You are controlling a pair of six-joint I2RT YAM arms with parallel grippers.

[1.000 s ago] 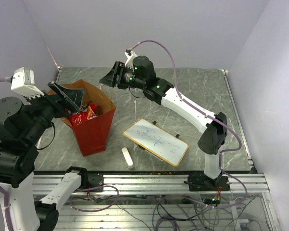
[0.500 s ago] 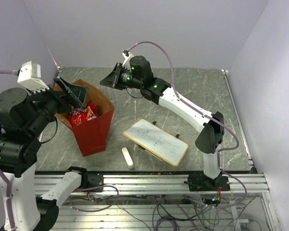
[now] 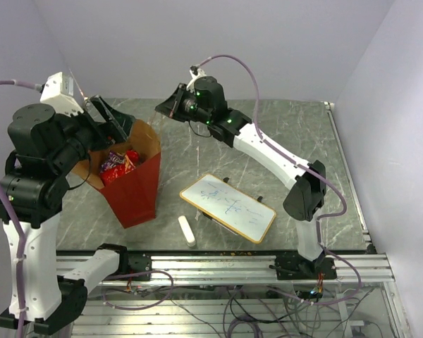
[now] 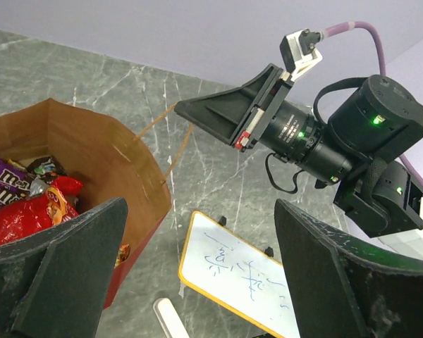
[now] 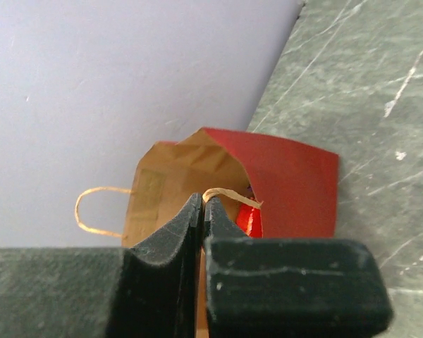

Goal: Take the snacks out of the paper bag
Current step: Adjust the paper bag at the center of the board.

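Tall red paper bag with brown kraft lining stands left of centre on the grey marbled table, mouth open. The left wrist view looks down into it: snacks piled inside, a red crinkly packet and a purple candy pack. Overhead shows only their tops. The left gripper is spread wide above the bag, holding nothing. The right gripper is closed. Its own camera shows the fingertips pinched on a thin twine loop handle. White rectangular whiteboard lies flat to the bag's right.
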